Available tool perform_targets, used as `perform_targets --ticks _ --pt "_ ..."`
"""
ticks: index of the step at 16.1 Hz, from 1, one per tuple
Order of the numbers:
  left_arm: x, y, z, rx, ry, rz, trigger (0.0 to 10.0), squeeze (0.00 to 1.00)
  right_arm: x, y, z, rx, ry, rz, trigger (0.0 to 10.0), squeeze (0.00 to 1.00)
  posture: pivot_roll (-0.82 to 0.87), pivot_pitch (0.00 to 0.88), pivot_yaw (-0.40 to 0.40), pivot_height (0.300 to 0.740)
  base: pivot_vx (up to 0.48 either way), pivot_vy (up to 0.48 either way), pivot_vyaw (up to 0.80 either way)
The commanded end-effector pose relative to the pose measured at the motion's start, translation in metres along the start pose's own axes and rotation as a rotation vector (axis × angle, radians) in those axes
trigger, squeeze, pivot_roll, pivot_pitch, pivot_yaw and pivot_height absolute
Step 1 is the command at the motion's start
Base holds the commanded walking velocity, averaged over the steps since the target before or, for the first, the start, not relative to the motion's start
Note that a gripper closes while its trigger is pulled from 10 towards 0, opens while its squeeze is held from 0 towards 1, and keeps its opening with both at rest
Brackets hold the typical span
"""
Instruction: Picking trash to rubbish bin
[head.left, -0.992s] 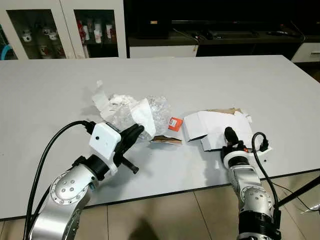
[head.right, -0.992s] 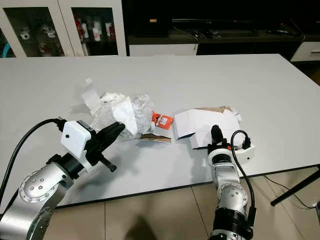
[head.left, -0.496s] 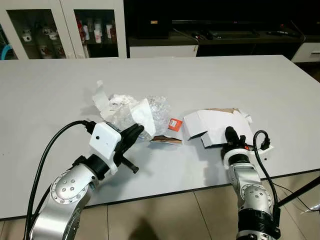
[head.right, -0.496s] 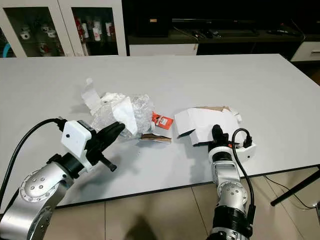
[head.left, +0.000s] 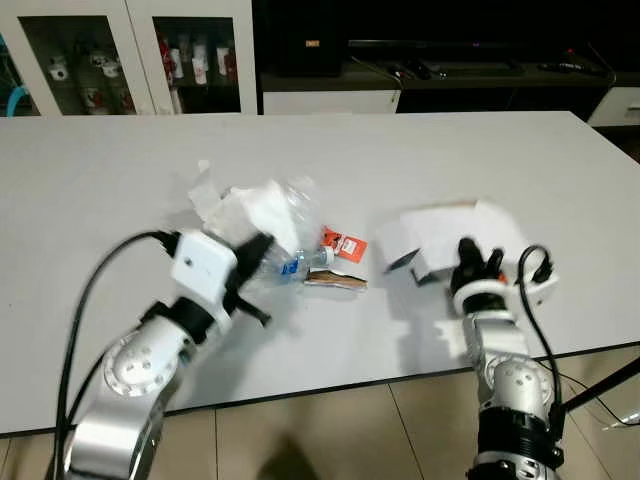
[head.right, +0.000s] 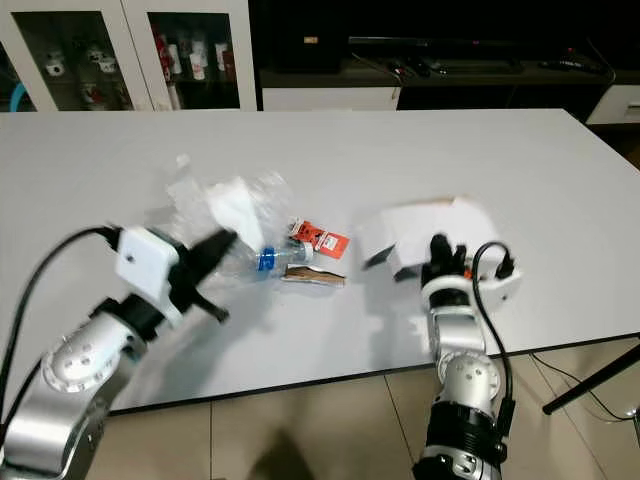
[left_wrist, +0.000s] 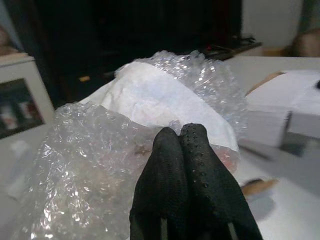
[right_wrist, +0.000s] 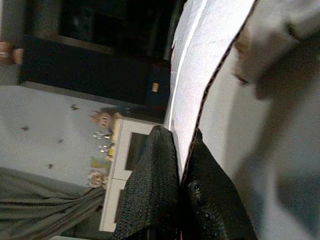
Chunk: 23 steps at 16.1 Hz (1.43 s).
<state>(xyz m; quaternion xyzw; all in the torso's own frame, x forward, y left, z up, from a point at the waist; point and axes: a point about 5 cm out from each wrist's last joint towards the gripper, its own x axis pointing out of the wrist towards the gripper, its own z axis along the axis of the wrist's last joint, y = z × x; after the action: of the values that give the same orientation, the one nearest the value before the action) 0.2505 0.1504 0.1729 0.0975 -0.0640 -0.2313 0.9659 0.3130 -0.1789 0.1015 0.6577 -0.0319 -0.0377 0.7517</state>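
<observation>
My left gripper (head.left: 258, 250) is shut on a bundle of clear bubble wrap (head.left: 265, 205) with crumpled white paper in it, held just off the grey table (head.left: 400, 150). In the left wrist view the closed fingertips (left_wrist: 180, 145) press into the bubble wrap (left_wrist: 100, 165). My right gripper (head.left: 465, 255) is shut on the edge of a flattened white cardboard box (head.left: 450, 225), which hangs tilted above the table. The right wrist view shows the card's edge pinched between the fingers (right_wrist: 160, 170). On the table between them lie a clear plastic bottle (head.left: 300, 265), a red packet (head.left: 343, 245) and a brown scrap (head.left: 335, 282).
The table's front edge runs close to both arms, with tiled floor (head.left: 330, 430) below it. White glass-door cabinets (head.left: 130, 55) and a dark low unit (head.left: 430, 60) stand behind the table. A black cable loops from each wrist.
The right gripper has risen. The bubble wrap bundle shifted with the left one, uncovering the bottle. The cardboard box lifted off the table with the right one. The picture is blurred.
</observation>
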Motion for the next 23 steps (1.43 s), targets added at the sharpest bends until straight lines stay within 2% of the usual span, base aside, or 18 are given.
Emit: perform_targets --ticks 1,2,4,5,7,8,9,11,12,13,14,16,17,18,20,23 --pt "0.004 0.01 -0.002 -0.013 0.021 0.074 10.0 0.0 0.006 0.024 -0.009 0.016 -0.001 0.081 0.0 0.0 0.08 0.0 -0.061 0.74 0.0 0.0 0.0" --pt "0.006 0.014 -0.002 -0.02 0.028 0.101 10.0 0.0 0.009 0.032 -0.009 0.0 -0.001 0.107 0.0 0.0 0.08 0.0 -0.058 0.74 0.0 0.0 0.0" --pt "0.003 0.012 -0.017 -0.002 0.089 0.128 10.0 0.0 0.006 0.069 -0.012 -0.125 0.005 0.278 0.0 0.0 0.06 0.0 -0.057 0.74 0.0 0.0 0.0" --pt "0.002 0.01 -0.018 -0.005 0.106 0.15 10.0 0.0 -0.002 0.082 -0.012 -0.268 0.027 0.327 0.0 0.0 0.08 0.0 -0.067 0.74 0.0 0.0 0.0" --pt "0.002 0.012 -0.016 0.022 0.12 0.18 10.0 0.0 -0.017 0.073 -0.007 -0.553 0.036 0.264 0.0 0.0 0.07 0.0 -0.07 0.74 0.0 0.0 0.0" --pt "0.003 0.011 -0.015 0.019 0.117 0.181 10.0 0.0 -0.021 0.07 -0.004 -0.593 0.035 0.242 4.8 0.0 0.07 0.0 -0.069 0.74 0.0 0.0 0.0" --pt "0.005 0.01 -0.014 0.013 0.115 0.178 10.0 0.0 -0.027 0.066 -0.003 -0.657 0.058 0.215 10.0 0.0 0.06 0.0 -0.06 0.74 0.0 0.0 0.0" --pt "0.006 0.008 -0.015 0.014 0.114 0.169 10.0 0.0 -0.04 0.067 -0.004 -0.862 0.084 0.259 10.0 0.0 0.04 0.0 -0.039 0.74 0.0 0.0 0.0" --pt "0.006 0.008 -0.015 0.014 0.116 0.169 10.0 0.0 -0.043 0.067 -0.005 -0.907 0.086 0.265 10.0 0.0 0.04 0.0 -0.039 0.74 0.0 0.0 0.0" --pt "0.01 0.005 -0.014 0.008 0.115 0.138 10.0 0.0 -0.049 0.061 -0.003 -1.034 0.068 0.233 10.0 0.0 0.02 0.0 -0.012 0.74 0.0 0.0 0.0" --pt "0.012 0.004 -0.014 0.006 0.115 0.123 10.0 0.0 -0.051 0.059 -0.002 -1.073 0.063 0.216 10.0 0.0 0.01 0.0 -0.004 0.74 0.0 0.0 0.0" --pt "0.017 0.002 -0.015 0.004 0.118 0.086 10.0 0.0 -0.06 0.053 0.001 -1.22 0.06 0.155 10.0 0.0 -0.02 0.0 0.025 0.74 0.0 0.0 0.0" --pt "0.017 0.002 -0.016 0.0 0.119 0.082 10.0 0.0 -0.065 0.049 0.0 -1.327 0.108 0.159 10.0 0.0 -0.03 0.0 0.03 0.74 0.0 0.0 0.0" --pt "0.017 0.001 -0.016 -0.004 0.12 0.08 10.0 0.0 -0.067 0.047 -0.002 -1.385 0.138 0.17 10.0 0.0 -0.03 0.0 0.03 0.74 -0.244 0.0 0.0" --pt "0.015 -0.001 -0.019 -0.01 0.133 0.078 10.0 0.0 -0.074 0.041 -0.004 -1.391 0.2 0.167 10.0 0.0 -0.04 0.0 0.03 0.74 -0.279 0.0 0.0" --pt "0.012 -0.005 -0.021 -0.013 0.145 0.065 10.0 0.0 -0.078 0.037 0.001 -1.423 0.184 0.133 10.0 0.0 -0.05 0.0 0.024 0.74 -0.319 0.0 0.0"
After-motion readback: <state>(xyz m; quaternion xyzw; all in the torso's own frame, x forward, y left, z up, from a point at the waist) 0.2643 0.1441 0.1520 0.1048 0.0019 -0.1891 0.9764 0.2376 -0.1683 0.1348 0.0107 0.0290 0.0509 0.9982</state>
